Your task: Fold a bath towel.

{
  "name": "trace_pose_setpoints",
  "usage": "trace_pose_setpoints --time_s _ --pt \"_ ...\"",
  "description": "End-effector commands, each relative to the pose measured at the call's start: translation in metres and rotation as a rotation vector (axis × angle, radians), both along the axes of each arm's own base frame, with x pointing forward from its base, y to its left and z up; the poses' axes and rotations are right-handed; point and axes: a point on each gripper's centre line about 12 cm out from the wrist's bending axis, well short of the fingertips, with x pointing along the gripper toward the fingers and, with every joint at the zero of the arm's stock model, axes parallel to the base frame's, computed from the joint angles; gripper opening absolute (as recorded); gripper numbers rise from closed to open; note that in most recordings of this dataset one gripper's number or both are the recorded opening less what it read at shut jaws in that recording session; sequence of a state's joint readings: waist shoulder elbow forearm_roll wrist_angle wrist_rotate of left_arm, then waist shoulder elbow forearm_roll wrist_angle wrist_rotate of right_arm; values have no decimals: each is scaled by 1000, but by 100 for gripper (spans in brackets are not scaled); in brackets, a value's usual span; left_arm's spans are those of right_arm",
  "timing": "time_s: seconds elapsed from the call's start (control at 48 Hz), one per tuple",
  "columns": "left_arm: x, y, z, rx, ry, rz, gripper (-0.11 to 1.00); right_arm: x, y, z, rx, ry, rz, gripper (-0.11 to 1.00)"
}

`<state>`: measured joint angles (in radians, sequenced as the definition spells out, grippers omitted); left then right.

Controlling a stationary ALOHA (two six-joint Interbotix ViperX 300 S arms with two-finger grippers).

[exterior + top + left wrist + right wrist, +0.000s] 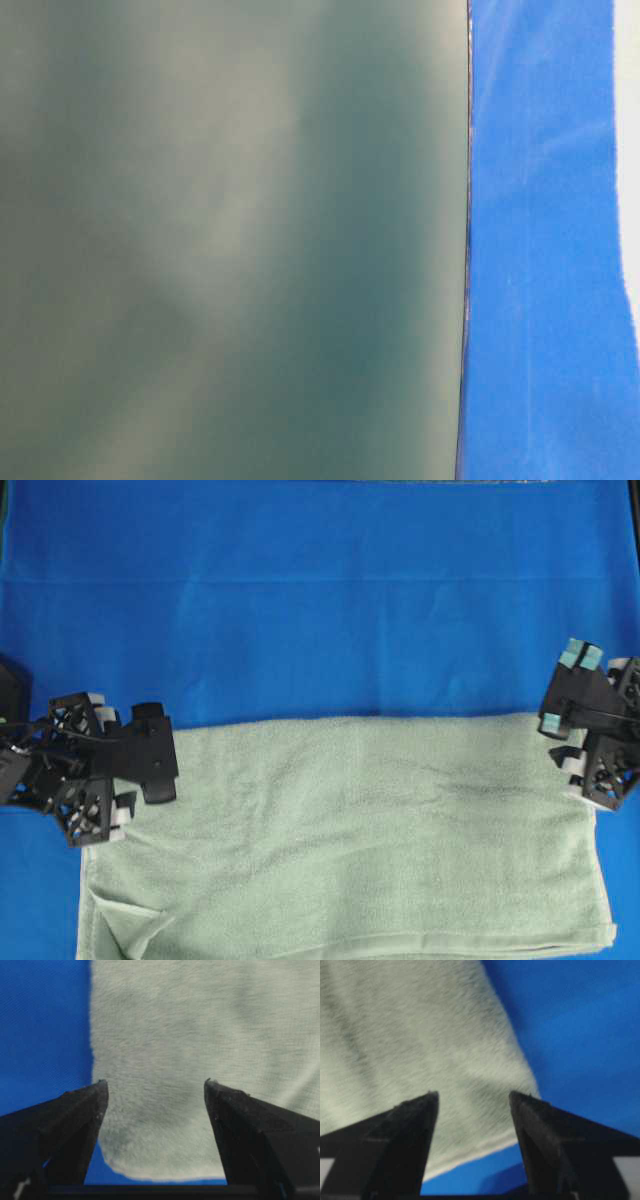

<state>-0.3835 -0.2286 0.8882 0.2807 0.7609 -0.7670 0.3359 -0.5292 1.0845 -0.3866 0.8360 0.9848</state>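
Note:
The pale green bath towel (380,830) lies flat across the near half of the blue cloth, its long side running left to right. My left gripper (165,752) is at its far left corner, open. In the left wrist view that rounded corner of the towel (165,1125) lies under and between the spread fingers of the left gripper (156,1085). My right gripper (558,742) is at the far right corner, also open. The right wrist view shows the towel (410,1035) with its pale hem lying between the parted fingers of the right gripper (474,1095). Neither gripper holds anything.
The blue cloth surface (320,600) covers the whole table behind the towel. The towel's near left corner (125,920) is creased and turned over. In the table-level view a blurred grey-green surface (220,240) fills most of the picture, with blue cloth (550,250) at its right.

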Motion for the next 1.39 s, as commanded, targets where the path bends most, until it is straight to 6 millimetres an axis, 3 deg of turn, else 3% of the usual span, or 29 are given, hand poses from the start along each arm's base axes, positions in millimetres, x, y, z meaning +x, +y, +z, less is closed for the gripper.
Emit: trace_pose_setpoints --time_s 0.0,0.187,0.271,0.437,0.625,0.874,1.02,1.145,1.374 --pt "-2 6 -12 -12 -7 7 74 1 -10 -15 -3 -5 -15 60" --pt "-12 18 -54 -32 36 36 74 1 -22 -48 33 -13 -24 60" --pt "-11 18 -62 -41 39 35 74 4 -21 -54 44 -8 -19 60" --pt "-8 15 -61 -66 22 66 71 6 -21 -58 42 11 -20 54" --pt "-9 15 -61 -84 21 120 43 9 -19 -55 61 -25 -13 14" --pt "-7 14 -50 -97 -18 124 43 14 -17 -38 78 -111 -11 14" --pt "0 13 -19 -98 -72 125 31 19 -16 -6 52 -165 -20 14" --pt "1 11 31 -81 -109 134 12 18 -11 43 13 -205 -27 14" --pt "-14 -6 132 -101 -196 111 12 3 1 126 5 -309 7 14"
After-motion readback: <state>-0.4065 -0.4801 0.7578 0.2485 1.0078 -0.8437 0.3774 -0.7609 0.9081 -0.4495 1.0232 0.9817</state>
